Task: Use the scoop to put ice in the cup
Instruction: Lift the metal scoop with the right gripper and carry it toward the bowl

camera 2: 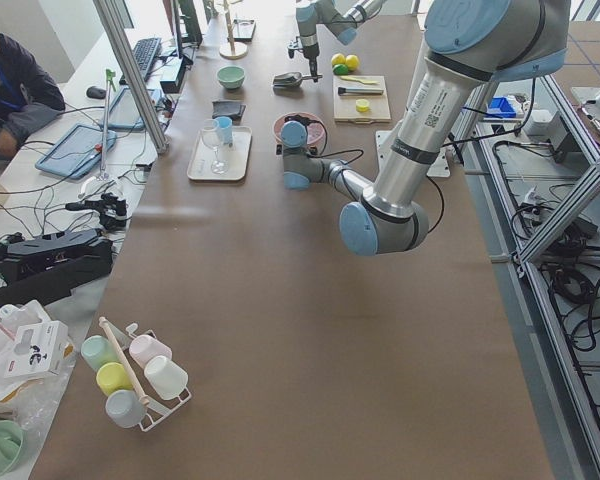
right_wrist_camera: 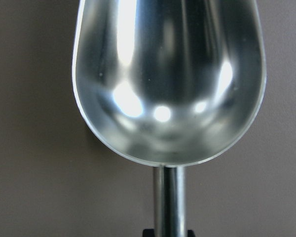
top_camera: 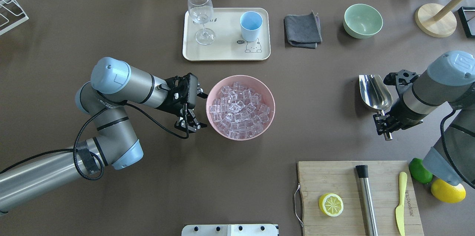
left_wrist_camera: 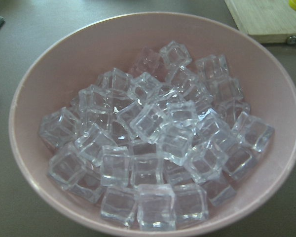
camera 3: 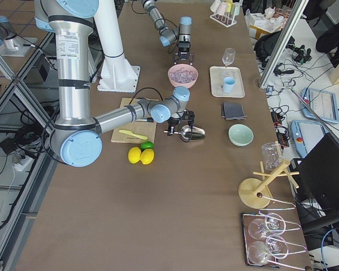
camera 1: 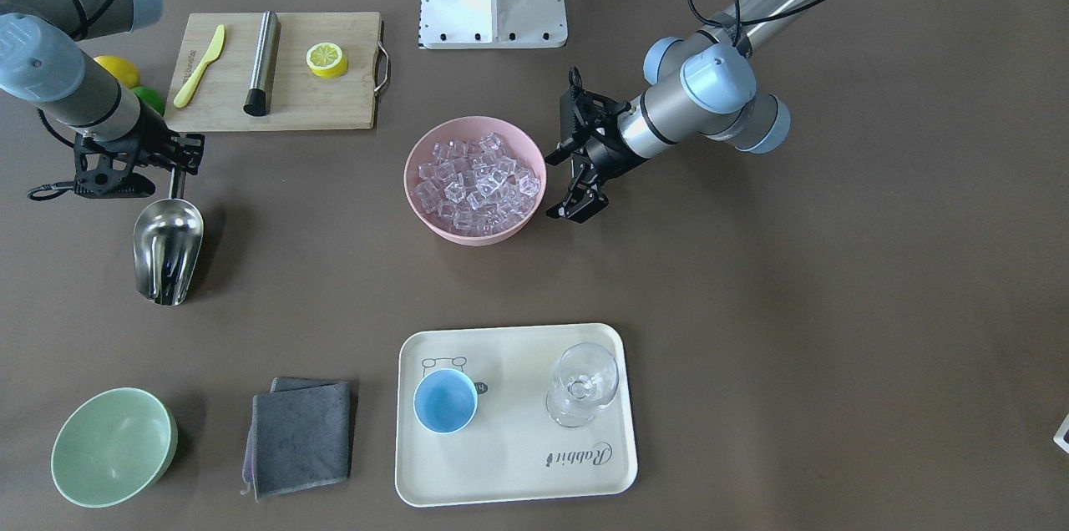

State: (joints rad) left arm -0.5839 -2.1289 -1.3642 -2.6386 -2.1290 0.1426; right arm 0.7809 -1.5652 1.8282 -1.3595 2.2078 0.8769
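The ice (camera 1: 476,180) is a heap of clear cubes in a pink bowl (top_camera: 214,97) at mid-table, and fills the left wrist view (left_wrist_camera: 153,138). My left gripper (top_camera: 199,111) is open and empty, just beside the bowl's rim on my left (camera 1: 562,184). My right gripper (top_camera: 384,123) is shut on the handle of the silver scoop (top_camera: 374,91), which is empty and low over the table far to my right (camera 1: 167,247); its trough fills the right wrist view (right_wrist_camera: 167,79). The light-blue cup (top_camera: 251,25) stands upright and empty on a cream tray (top_camera: 222,52) beyond the bowl.
A clear stemmed glass (top_camera: 200,15) shares the tray. A grey cloth (top_camera: 302,29) and a pale green bowl (top_camera: 363,20) lie right of it. A cutting board (top_camera: 356,191) with a lemon half, steel cylinder and yellow knife sits near my right arm, beside a lime and lemon (top_camera: 447,189).
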